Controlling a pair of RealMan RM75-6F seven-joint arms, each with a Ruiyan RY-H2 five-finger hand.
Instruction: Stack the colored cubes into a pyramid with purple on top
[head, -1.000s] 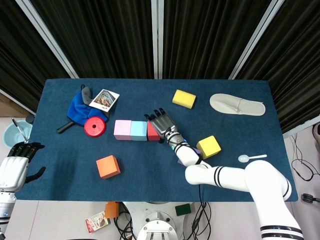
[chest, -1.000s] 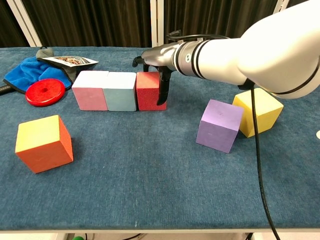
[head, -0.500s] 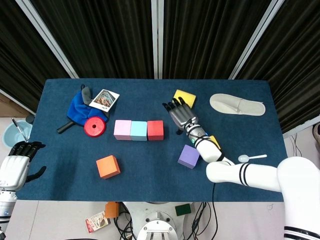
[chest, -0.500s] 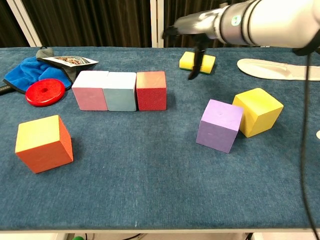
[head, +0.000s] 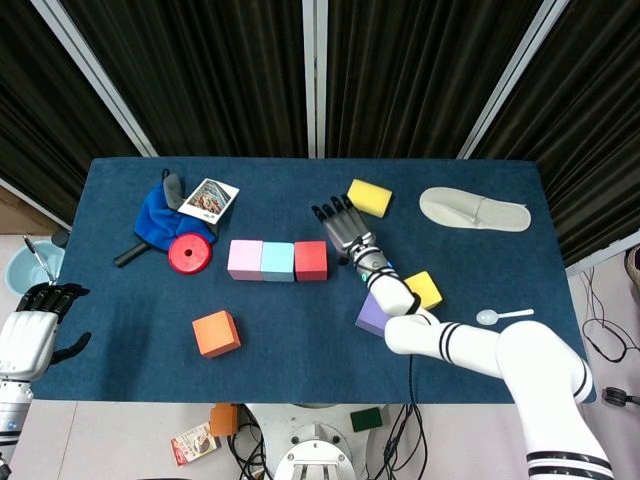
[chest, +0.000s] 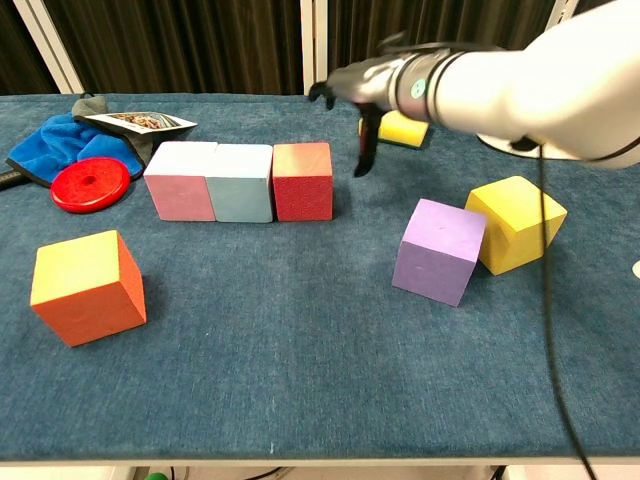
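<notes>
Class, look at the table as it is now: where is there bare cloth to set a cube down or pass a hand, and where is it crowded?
Free: the near strip between the orange cube and the purple cube, in front of the pink-blue-red row. Also the far edge between the photo card and the yellow sponge. Crowded: the blue cloth and red disc corner, and around the right hand by the yellow cube.

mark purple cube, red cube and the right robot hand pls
purple cube (chest: 437, 251), chest view, middle of its front face
red cube (chest: 302, 184), chest view, middle of its front face
right robot hand (head: 341, 229), head view, back of the hand
</notes>
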